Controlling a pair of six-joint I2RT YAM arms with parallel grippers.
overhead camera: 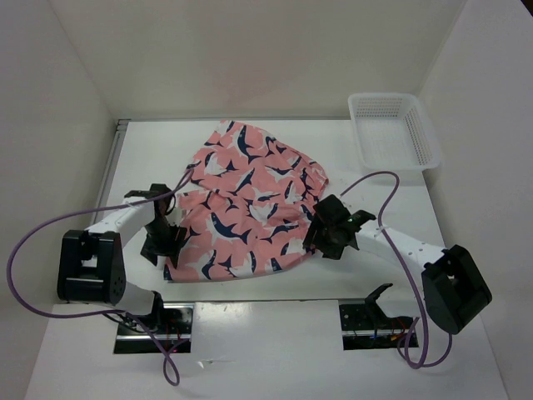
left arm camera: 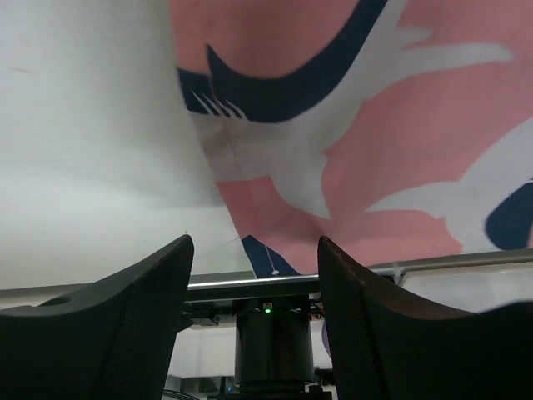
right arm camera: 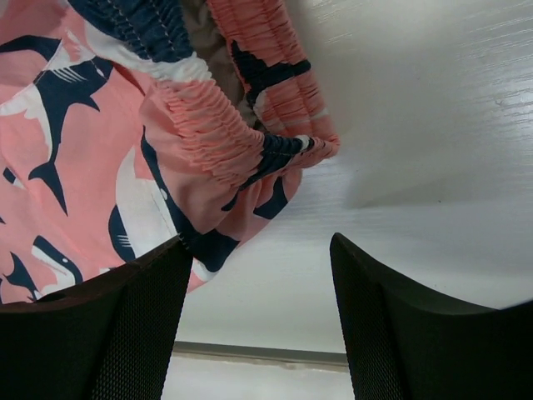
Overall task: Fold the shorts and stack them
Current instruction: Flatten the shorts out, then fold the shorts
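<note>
Salmon-pink shorts [overhead camera: 250, 204], judged light and limp, are best gripped at the gathered waistband [right arm camera: 237, 137] at their right edge; left gripper [left arm camera: 254, 246] and right gripper [right arm camera: 262, 242] are both spread, empty.

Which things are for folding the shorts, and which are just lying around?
For the job:
- the shorts, spread on the table
- left fingers, open, at the shorts' left edge
- right fingers, open, by the waistband

Just lying about:
- white mesh basket, at the table's far right corner
</note>
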